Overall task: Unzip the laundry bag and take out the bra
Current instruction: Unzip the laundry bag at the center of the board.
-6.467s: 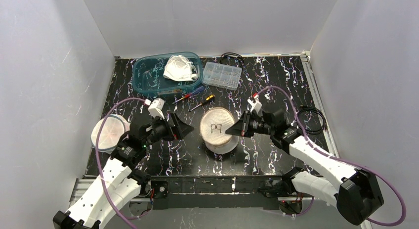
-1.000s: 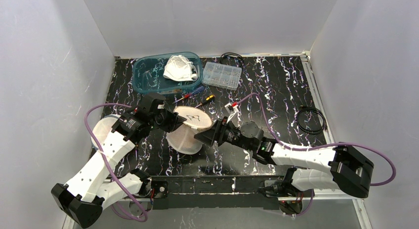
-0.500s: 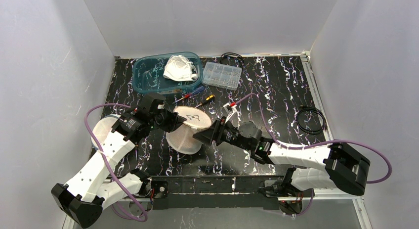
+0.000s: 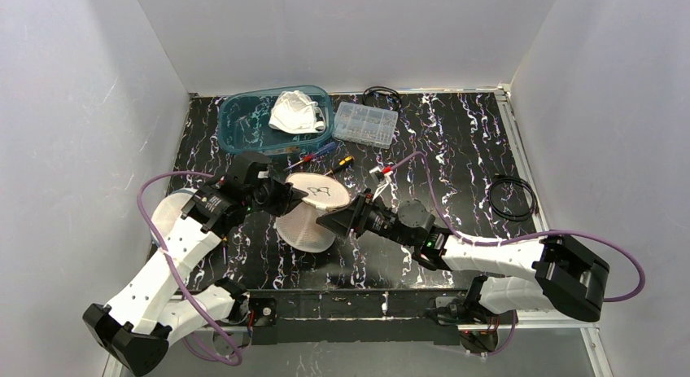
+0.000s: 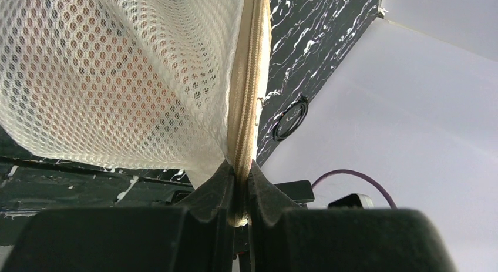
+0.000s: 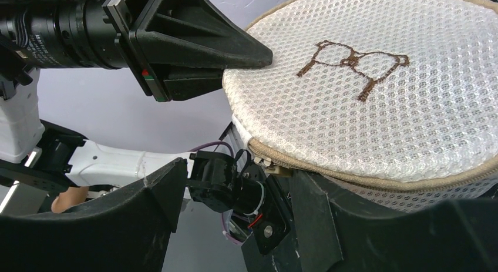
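The laundry bag (image 4: 313, 212) is a round white mesh pouch with a brown bra outline stitched on its top. It hangs tilted above the table's middle. My left gripper (image 4: 293, 196) is shut on its left rim; the left wrist view shows the jaws (image 5: 242, 173) pinching the beige zipper band (image 5: 249, 78). My right gripper (image 4: 329, 222) is open at the bag's near right side. In the right wrist view the zipper pull (image 6: 276, 168) lies between its fingers (image 6: 117, 225), untouched, under the bag (image 6: 364, 96). The bra is hidden.
A teal bin (image 4: 244, 120) holding a white cloth stands at the back left, with a clear parts box (image 4: 365, 122) beside it. Two screwdrivers (image 4: 324, 159) lie behind the bag. A black cable coil (image 4: 511, 199) lies right. Another white round pouch (image 4: 172, 218) lies under my left arm.
Since 6.5 s ago my left gripper has lifted and tilted the bag leftward. Over the last second my right gripper has crept left toward the bag's zipper side.
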Robot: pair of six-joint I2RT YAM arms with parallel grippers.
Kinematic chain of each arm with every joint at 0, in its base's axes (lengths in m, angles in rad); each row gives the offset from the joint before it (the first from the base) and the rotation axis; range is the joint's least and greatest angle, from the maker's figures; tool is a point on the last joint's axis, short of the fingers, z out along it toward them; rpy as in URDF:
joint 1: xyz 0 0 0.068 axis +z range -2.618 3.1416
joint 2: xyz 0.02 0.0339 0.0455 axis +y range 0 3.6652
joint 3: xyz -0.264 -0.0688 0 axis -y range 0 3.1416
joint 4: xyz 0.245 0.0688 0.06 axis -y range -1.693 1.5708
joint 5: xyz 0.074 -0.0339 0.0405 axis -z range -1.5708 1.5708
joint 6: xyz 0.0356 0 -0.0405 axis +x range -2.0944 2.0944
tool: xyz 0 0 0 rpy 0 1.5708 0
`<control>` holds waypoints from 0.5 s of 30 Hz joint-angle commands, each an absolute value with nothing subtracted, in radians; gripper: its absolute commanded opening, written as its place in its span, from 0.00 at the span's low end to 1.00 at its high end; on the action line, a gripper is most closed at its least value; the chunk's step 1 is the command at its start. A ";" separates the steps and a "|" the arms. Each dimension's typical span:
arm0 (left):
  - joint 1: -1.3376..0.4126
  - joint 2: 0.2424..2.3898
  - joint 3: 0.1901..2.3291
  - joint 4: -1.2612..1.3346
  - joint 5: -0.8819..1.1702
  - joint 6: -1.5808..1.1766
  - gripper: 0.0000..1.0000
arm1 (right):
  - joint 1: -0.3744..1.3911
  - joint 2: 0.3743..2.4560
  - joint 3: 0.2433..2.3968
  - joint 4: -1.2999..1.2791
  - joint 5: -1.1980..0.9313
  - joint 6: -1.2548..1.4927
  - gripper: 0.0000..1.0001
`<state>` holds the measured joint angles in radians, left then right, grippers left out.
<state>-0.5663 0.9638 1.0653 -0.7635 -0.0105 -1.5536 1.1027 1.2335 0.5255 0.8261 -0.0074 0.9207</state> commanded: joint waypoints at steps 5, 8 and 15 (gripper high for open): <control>-0.569 0.937 1.148 -0.771 0.000 -1.577 0.00 | 1.107 1.217 0.503 0.943 -0.005 0.921 0.71; -0.569 0.945 1.174 -0.773 0.033 -1.579 0.00 | 1.107 1.211 0.508 0.964 -0.008 0.917 0.71; -0.569 0.949 1.220 -0.773 0.046 -1.584 0.00 | 1.107 1.198 0.523 1.022 -0.008 0.904 0.72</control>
